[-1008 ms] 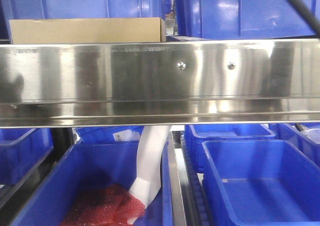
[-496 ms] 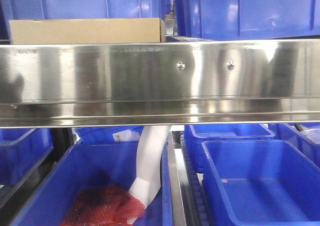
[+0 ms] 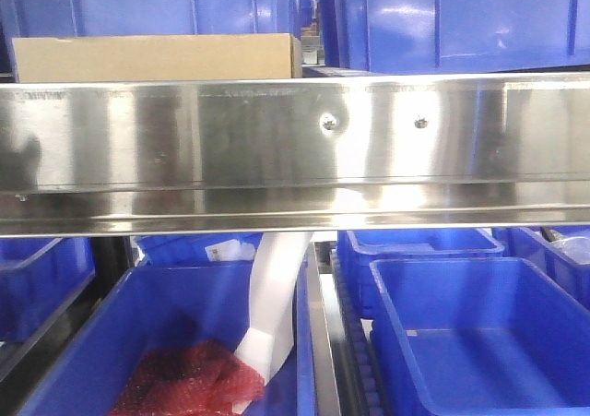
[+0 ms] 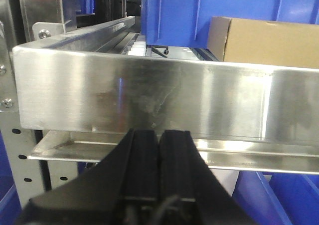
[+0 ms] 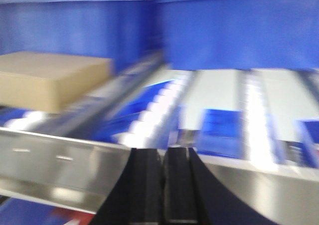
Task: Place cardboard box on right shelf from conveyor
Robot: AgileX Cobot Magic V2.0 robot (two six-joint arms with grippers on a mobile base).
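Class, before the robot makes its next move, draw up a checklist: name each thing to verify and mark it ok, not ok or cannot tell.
1. Cardboard box sits on right shelf, behind its front rail: ok.
2. Left gripper shut, holding nothing: ok.
3. Right gripper shut, holding nothing: ok.
4. Both grippers apart from the box: ok.
5. Box sits flat and stable: cannot tell, its base is hidden.
6. Conveyor state: cannot tell, out of view.

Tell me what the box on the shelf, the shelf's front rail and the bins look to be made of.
Cardboard box: matte tan cardboard, going by its dull, unmarked faces and folded edge. Right shelf: polished metal, probably stainless steel; its rail mirrors the surroundings and carries two screws. Blue bins: glossy moulded plastic, judging by the soft highlights and rounded rims.
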